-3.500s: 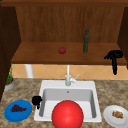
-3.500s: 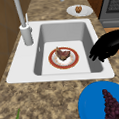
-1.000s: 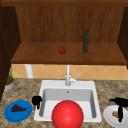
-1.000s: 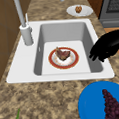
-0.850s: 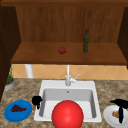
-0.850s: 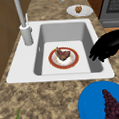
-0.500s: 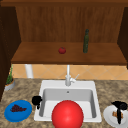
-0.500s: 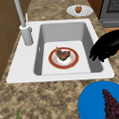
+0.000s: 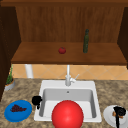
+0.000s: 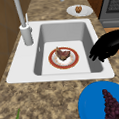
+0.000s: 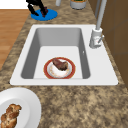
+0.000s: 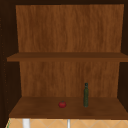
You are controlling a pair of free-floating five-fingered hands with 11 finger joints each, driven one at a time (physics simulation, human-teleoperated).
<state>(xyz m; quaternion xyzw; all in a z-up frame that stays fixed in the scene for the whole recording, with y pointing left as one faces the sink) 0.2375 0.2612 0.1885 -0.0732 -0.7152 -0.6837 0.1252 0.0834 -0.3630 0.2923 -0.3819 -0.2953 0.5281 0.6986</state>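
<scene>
Far left on the counter: blue plate [image 9: 18, 110] bearing dark grapes [image 9: 17, 108]. Just beside it, at the sink's [image 9: 67, 86] left rim: left hand [image 9: 36, 100], fingers curled downward around nothing, hovering over the rim in the left side view. Inside the basin: red-rimmed plate [image 10: 63, 58] with a piece of meat [image 10: 62, 54]. Farther right on the counter: white plate [image 9: 108, 116] with a pastry [image 11: 10, 115], right hand [image 9: 119, 111] directly over it; finger state impossible to tell.

Wooden wall cabinet [image 12: 67, 32] above a speckled stone counter [image 10: 42, 99].
Two open shelves [image 12: 67, 57] sit over a tan tiled backsplash [image 9: 50, 70]; wood floor [image 11: 11, 22] runs beside the counter, an oven [image 10: 112, 6] at its far end.
</scene>
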